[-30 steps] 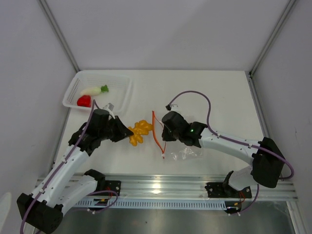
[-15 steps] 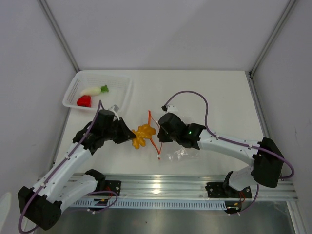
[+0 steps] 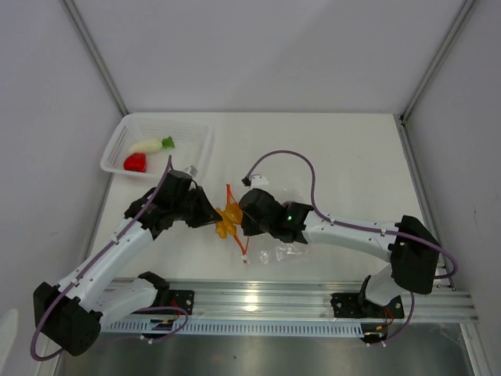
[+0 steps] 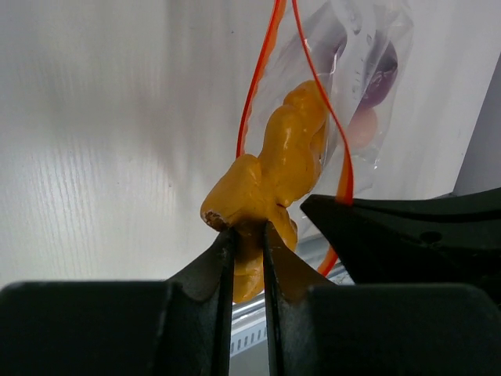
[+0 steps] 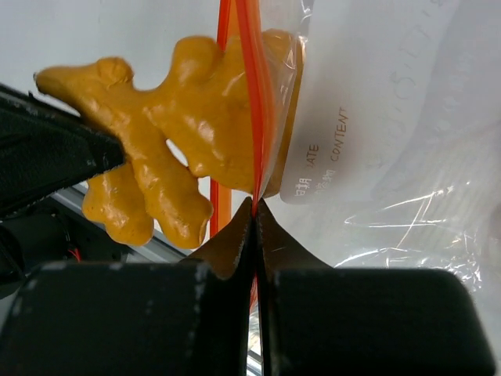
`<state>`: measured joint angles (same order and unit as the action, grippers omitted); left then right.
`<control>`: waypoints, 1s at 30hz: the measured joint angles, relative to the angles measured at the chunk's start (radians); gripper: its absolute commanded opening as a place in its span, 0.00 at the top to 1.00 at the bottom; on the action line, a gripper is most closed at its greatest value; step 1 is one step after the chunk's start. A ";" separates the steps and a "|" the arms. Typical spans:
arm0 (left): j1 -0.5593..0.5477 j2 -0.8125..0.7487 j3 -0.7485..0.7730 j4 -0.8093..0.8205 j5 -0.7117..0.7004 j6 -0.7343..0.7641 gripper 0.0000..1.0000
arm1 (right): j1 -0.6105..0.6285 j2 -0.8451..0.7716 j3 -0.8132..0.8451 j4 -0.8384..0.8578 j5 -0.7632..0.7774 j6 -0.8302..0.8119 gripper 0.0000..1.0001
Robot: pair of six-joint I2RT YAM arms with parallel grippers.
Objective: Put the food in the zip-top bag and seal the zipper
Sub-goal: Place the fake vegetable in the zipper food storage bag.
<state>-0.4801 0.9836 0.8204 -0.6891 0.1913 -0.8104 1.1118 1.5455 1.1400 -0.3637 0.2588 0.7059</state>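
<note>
Left gripper [image 4: 249, 235], fingers nearly closed, pinches one orange-yellow knobbly toy food [image 4: 274, 168] whose far end sits partway inside the mouth of the single zip-top bag [image 5: 376, 117]. Right gripper [image 5: 255, 210], fingers fully closed, clamps the bag's orange-red zipper [image 5: 249, 94] strip above the table [image 3: 344, 149]. Two further toy foods, one red [image 3: 135, 162] and one white with green [image 3: 152, 145], lie in the white basket [image 3: 196, 129]; a purple one [image 4: 381, 78] shows inside the bag.

Through the right wrist camera I read print on the zip-top bag [image 5: 376, 117], running sideways up its clear face at about three o'clock from the orange-yellow toy food [image 5: 188, 133]: "DATE" and "CONTENT". A smaller mark below them was too fine to read.
</note>
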 measured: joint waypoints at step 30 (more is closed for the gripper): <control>-0.029 -0.140 0.038 0.089 0.013 0.049 0.18 | 0.050 0.016 0.093 0.006 0.002 0.013 1.00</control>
<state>-0.5087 0.8433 0.8585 -0.6003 0.2047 -0.7616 1.1614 1.5616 1.2327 -0.3576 0.2607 0.7189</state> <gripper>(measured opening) 0.787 0.006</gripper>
